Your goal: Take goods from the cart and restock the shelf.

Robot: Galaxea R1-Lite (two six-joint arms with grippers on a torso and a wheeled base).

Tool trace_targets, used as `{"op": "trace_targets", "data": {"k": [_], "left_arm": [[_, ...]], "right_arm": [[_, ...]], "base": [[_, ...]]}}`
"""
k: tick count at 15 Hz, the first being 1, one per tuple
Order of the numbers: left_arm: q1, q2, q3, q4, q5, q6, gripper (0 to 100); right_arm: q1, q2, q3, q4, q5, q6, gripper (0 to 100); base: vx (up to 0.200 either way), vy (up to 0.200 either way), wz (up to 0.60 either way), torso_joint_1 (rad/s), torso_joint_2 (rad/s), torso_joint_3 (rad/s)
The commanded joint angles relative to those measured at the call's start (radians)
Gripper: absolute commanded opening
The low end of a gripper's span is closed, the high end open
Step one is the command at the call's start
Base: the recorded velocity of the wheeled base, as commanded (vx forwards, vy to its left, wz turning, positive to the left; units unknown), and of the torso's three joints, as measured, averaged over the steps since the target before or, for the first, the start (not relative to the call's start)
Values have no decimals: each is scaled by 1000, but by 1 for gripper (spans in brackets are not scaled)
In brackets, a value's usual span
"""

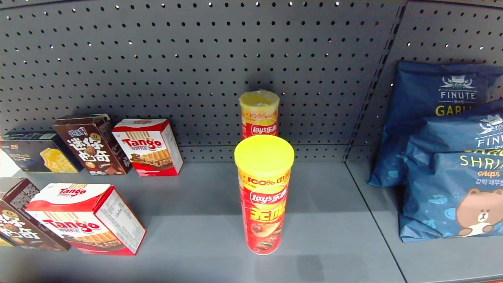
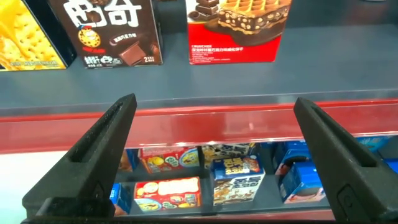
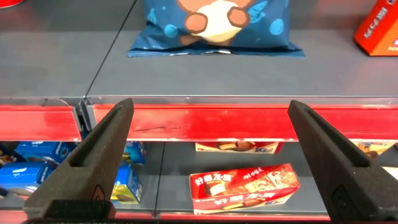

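Note:
Two red chip cans with yellow lids stand upright on the grey shelf point(image 1: 330, 228), one in front point(image 1: 264, 194) and one behind it point(image 1: 259, 114) near the pegboard. My left gripper point(image 2: 214, 165) is open with nothing between its fingers, just in front of the shelf's red front edge point(image 2: 211, 127), facing a wafer box point(image 2: 235, 28) and a brown chocolate box point(image 2: 109, 31). My right gripper point(image 3: 211, 162) is open and empty, before the red edge point(image 3: 211, 121) below a blue bear chip bag point(image 3: 214, 25).
Wafer boxes point(image 1: 86, 218) point(image 1: 148, 146), brown boxes point(image 1: 91, 144) and a dark box point(image 1: 37, 152) fill the shelf's left side. Blue chip bags point(image 1: 452, 157) lean at the right past a divider line. A lower shelf holds more boxes point(image 2: 236, 180) point(image 3: 242, 185).

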Motion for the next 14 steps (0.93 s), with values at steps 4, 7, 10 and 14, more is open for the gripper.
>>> {"op": "trace_targets", "data": {"k": [4, 7, 10, 14], "left_arm": [[0, 1, 0, 0, -3, 1, 100], [0, 1, 0, 0, -3, 1, 100], [0, 1, 0, 0, -5, 1, 100], [0, 1, 0, 0, -5, 1, 100]], "right_arm": [[0, 1, 0, 0, -1, 0, 100], [0, 1, 0, 0, -1, 0, 100], [0, 1, 0, 0, -1, 0, 100], [0, 1, 0, 0, -1, 0, 100]], "base": [[0, 0, 150, 1, -1, 1], [0, 0, 0, 0, 0, 0], [0, 0, 0, 0, 0, 0], [0, 0, 0, 0, 0, 0]]}}
